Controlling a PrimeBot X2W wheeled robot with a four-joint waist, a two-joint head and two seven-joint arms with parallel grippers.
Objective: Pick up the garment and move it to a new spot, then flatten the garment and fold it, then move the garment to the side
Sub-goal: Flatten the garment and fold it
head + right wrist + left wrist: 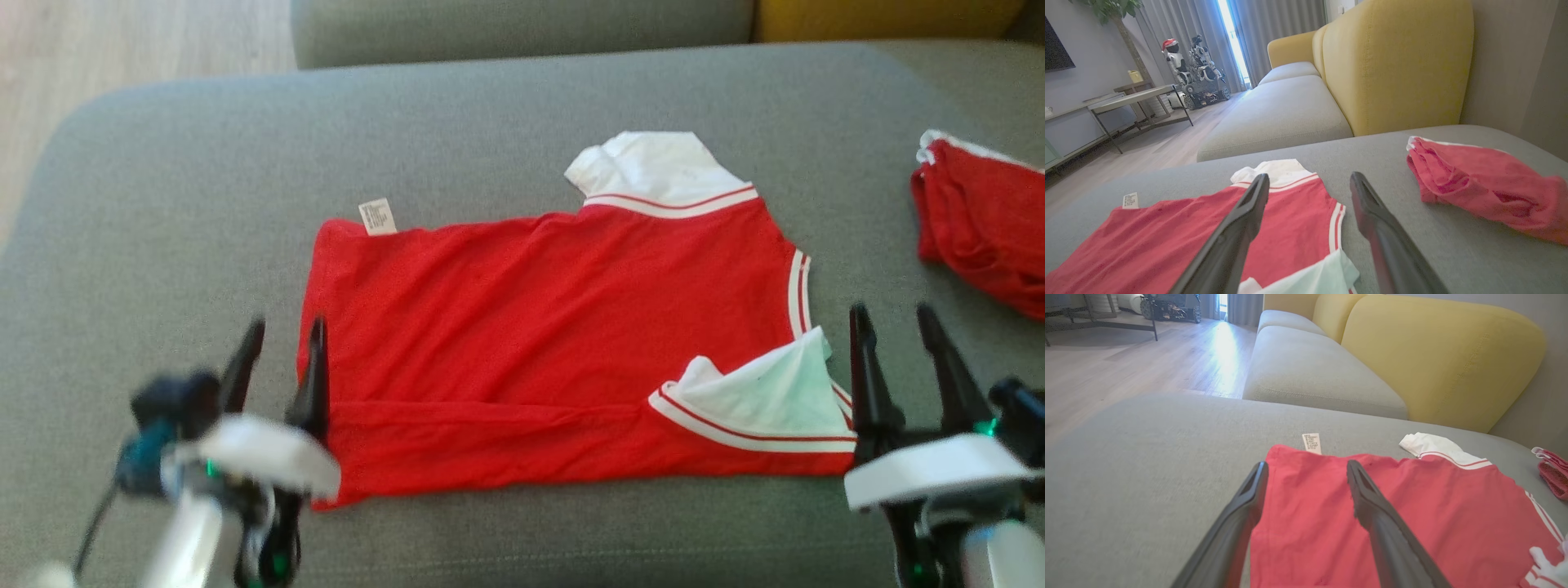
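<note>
You have the red garment (555, 327) lying fairly flat at the middle of the grey cushion (490, 114), bare on the fabric, in no container. Its near edge is turned over, so folding looks begun; the rest, and the move aside, remain. The left gripper (289, 322) and right gripper (891, 310) sit at the cushion's near side, fingers apart, empty.

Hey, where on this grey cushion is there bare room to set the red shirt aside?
The widest bare stretch of the grey cushion lies left of the red shirt, out to the rounded edge. The far strip behind it is bare. The right is crowded: another red garment lies there.
</note>
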